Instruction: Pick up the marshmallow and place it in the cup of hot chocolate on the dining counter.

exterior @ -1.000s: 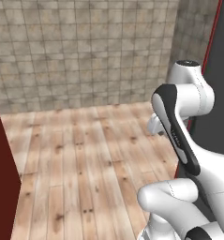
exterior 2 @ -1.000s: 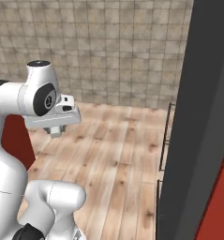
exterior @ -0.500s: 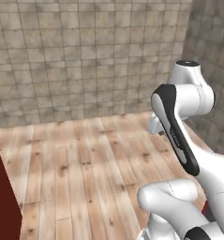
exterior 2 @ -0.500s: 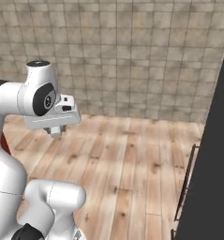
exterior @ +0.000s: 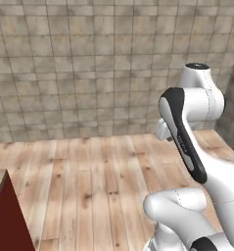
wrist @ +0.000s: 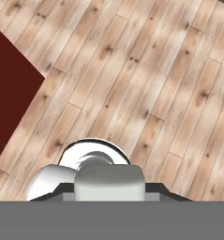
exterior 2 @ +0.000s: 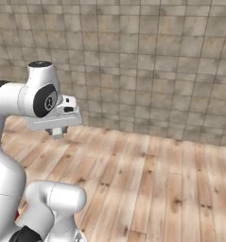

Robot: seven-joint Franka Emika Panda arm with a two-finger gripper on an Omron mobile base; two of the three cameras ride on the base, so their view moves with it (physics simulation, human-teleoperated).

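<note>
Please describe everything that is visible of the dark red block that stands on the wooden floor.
The dark red block is a plain, matte, deep maroon body with flat faces and straight edges. In the left base view it stands at the lower left corner, with a narrow beige strip on top, and its sloping edge meets the wooden floor. In the hand view it is a flat red area at the left, with one sharp corner over the planks. Nothing else touches it.

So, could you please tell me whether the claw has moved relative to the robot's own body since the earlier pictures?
No. The claw hangs beside the arm's shoulder just as before; the tiled wall shifted because the base turned.
</note>
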